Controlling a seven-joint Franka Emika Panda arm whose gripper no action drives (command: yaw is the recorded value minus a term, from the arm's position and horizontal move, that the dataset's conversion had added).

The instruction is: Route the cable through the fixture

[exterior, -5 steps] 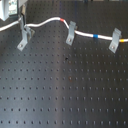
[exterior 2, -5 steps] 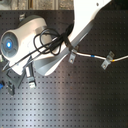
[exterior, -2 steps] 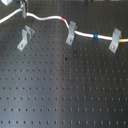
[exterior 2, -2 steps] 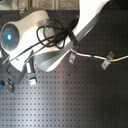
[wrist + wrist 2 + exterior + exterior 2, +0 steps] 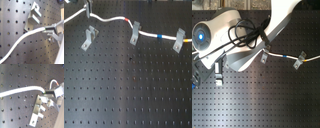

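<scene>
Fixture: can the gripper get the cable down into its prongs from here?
Probably yes. The gripper holds the cable close beside the fixture, and the first wrist view shows only bare breadboard between them.

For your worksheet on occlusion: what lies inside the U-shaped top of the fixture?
In the first exterior view the fixture holds nothing between its prongs; the cable passes above it. In the first wrist view the slot also looks bare.

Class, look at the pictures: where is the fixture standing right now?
In the first exterior view the fixture stands at the first exterior view's left, on the perforated board, just below the cable and the tool.
</scene>
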